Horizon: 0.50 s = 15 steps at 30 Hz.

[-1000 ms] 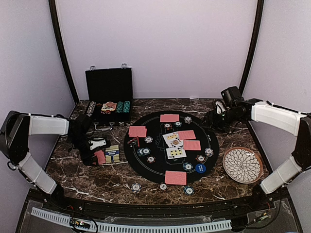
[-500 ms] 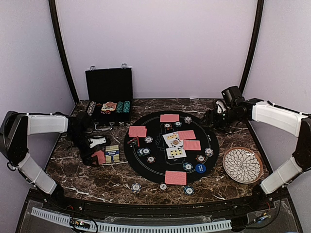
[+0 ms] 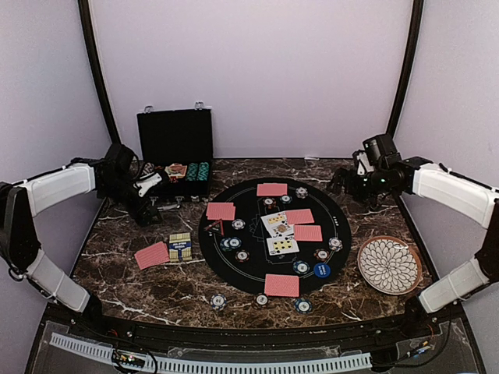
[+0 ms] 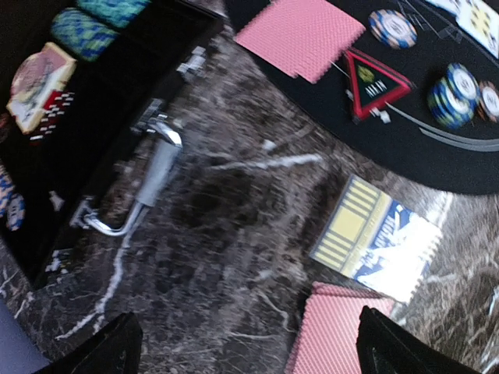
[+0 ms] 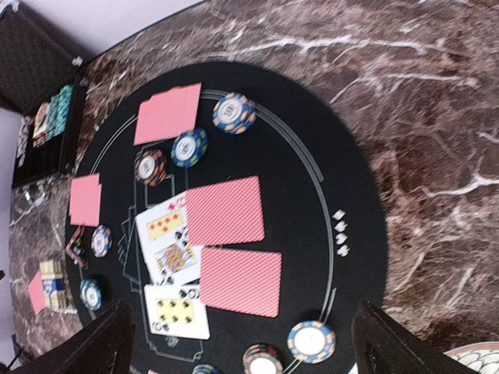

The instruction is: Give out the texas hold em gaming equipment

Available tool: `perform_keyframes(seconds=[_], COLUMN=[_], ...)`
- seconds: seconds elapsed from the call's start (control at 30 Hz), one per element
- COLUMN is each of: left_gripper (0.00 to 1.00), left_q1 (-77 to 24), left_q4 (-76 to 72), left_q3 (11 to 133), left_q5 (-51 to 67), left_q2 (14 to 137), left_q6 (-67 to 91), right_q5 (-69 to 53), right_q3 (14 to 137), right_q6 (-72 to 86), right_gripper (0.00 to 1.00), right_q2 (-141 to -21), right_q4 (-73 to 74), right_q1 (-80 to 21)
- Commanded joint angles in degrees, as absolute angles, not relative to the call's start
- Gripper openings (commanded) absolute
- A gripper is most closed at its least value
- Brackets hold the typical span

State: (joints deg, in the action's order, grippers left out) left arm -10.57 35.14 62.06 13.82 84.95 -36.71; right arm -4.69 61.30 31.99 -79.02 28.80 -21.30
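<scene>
Red-backed cards point(image 3: 281, 285) lie in several spots on the round black mat point(image 3: 343, 226), with face-up cards point(image 3: 282, 245) at its middle. Stripe-edged chips point(image 3: 301, 266) dot the mat and the marble in front. A blue marker disc point(image 3: 322, 270) and a red triangle token point(image 3: 214, 228) sit on the mat. A red-backed card pile point(image 3: 151, 255) lies on the marble beside a card box point(image 3: 180, 245). My left gripper point(image 3: 146, 210) is open and empty above the marble near the case; its wrist view shows the pile point(image 4: 335, 331), box point(image 4: 378, 238) and token point(image 4: 374, 82). My right gripper point(image 3: 343, 187) is open, high over the mat's far right edge.
An open black case point(image 3: 175, 148) with chip rows stands at the back left, its handle point(image 4: 148, 183) toward me. A white patterned plate point(image 3: 389, 265) sits at the right. Loose chips point(image 3: 219, 301) lie near the front of the mat.
My left gripper has let go of the red card pile beside the card box and moved back and up toward the case. My right gripper drew back slightly to the right.
</scene>
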Motion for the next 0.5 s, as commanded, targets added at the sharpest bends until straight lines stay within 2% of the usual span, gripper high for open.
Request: perform_keyframes(seconds=[0.0,0.1,0.23,0.47], left_gripper=[0.99,0.99,0.99,0.99], left_q1=[-7.19,-5.96,-4.55,-2.06], left_q4=[18.95,1.59,-14.74,-42.19], left_q3=[57.30,50.04,41.06,26.47], left_q5=[14.74,12.98,10.87,8.73], left_q2=[80.54,79.43,79.46,81.06], left_q6=[-26.15,-21.77,-17.27,-12.73], right_q5=[8.29,20.00,32.22,42.74], right_q3=[58.21,54.52,41.48,30.77], right_q6=[31.43,30.26,23.82,21.29], right_gripper=[0.98,0.98,0.98,0.99], right_q2=[-75.68,-73.73,-69.64,-68.99], right_q4=[23.53,18.95,1.30,-13.73], right_q1=[-18.59,-17.14,-16.49,-14.33])
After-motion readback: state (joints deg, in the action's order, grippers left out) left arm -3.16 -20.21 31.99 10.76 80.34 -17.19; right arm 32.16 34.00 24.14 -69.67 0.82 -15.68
